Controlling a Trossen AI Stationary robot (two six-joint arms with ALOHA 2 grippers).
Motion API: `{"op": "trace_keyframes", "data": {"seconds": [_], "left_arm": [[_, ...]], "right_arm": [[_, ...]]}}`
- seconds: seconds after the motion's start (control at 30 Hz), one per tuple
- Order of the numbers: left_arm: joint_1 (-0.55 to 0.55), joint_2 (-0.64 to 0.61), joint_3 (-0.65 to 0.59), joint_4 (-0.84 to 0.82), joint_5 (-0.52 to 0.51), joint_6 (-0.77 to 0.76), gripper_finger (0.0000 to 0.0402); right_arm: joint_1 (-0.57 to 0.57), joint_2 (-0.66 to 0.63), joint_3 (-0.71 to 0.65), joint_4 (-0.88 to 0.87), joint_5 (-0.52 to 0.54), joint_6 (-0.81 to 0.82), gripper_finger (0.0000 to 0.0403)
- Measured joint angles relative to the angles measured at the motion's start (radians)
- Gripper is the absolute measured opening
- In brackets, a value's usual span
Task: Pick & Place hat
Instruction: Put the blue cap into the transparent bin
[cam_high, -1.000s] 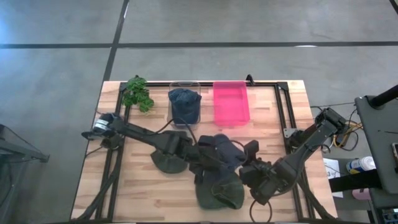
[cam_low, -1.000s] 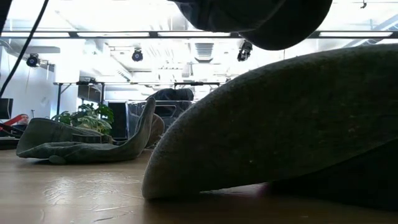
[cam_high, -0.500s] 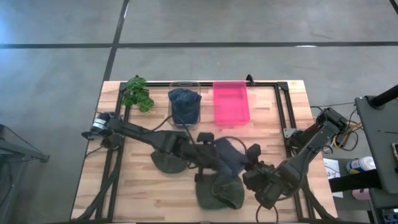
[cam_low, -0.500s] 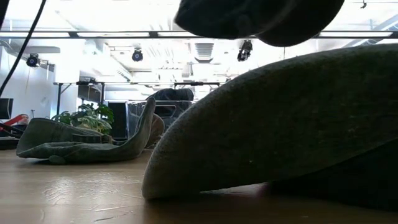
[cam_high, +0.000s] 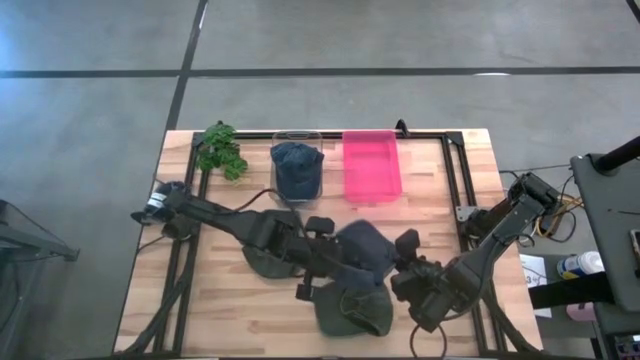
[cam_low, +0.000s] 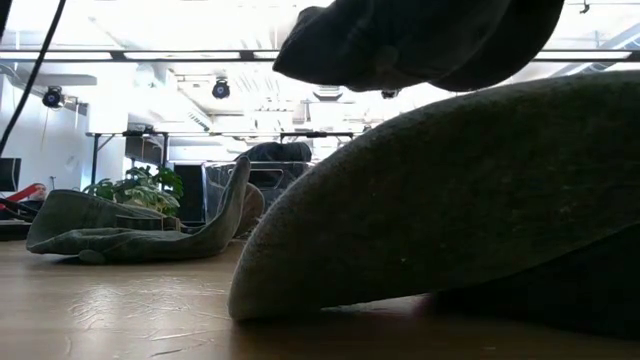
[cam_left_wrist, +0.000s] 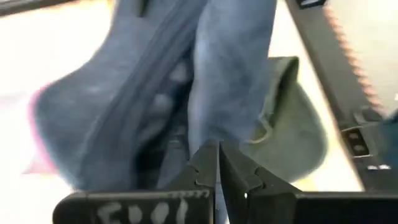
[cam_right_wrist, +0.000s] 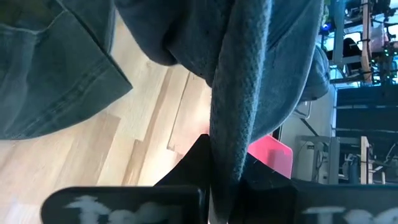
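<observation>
Wooden table (cam_high: 230, 320), grey floor around. Blue hat (cam_high: 362, 250) lifted mid-table, left claw (cam_high: 330, 258) and right claw (cam_high: 402, 262) each clamped on its edge. Carry step in hand. Next likely: swing toward pink bin (cam_high: 371, 166), release together.

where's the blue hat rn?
High view: the blue hat hangs mid-table between the left gripper and right gripper, both shut on it, above the green hat and short of the pink bin.
</observation>
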Motion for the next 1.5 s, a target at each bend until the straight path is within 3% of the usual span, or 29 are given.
{"op": "trace_keyframes", "data": {"seconds": [0.1, 0.17, 0.33, 0.6, 0.8, 1.1, 1.27, 1.37, 1.5], "left_arm": [[-0.002, -0.002, 0.015, 0.005, -0.124, -0.023, 0.0014], [0.004, -0.002, 0.014, 0.028, -0.151, -0.028, 0.0014], [0.014, 0.054, 0.009, 0.139, -0.042, -0.024, 0.0014], [0.011, 0.171, 0.008, 0.155, -0.042, -0.01, 0.0014], [0.015, 0.175, 0.008, 0.17, -0.326, 0.121, 0.0014], [0.051, 0.154, 0.024, 0.19, -0.325, 0.238, 0.0014], [0.044, 0.15, 0.076, 0.128, -0.402, 0.292, 0.0014], [0.03, 0.147, 0.136, 0.034, -0.38, 0.268, 0.0014], [0.008, 0.146, 0.166, -0.008, -0.221, 0.189, 0.0014]], "right_arm": [[0.003, 0.0, -0.002, 0.001, -0.001, -0.003, 0.0013], [0.003, 0.0, -0.002, 0.001, -0.001, -0.004, 0.0013], [0.0, 0.0, -0.002, 0.002, 0.006, -0.007, 0.0013], [-0.008, -0.001, 0.009, 0.001, 0.053, 0.046, 0.0013], [0.006, 0.007, 0.014, 0.013, -0.046, 0.057, 0.0013], [0.029, 0.017, 0.023, -0.007, -0.035, 0.052, 0.0013], [0.032, 0.019, 0.01, -0.015, -0.069, 0.051, 0.0013], [0.032, 0.019, -0.013, -0.03, -0.087, 0.053, 0.0013], [0.031, 0.026, -0.036, -0.047, -0.062, 0.052, 0.0013]]}}
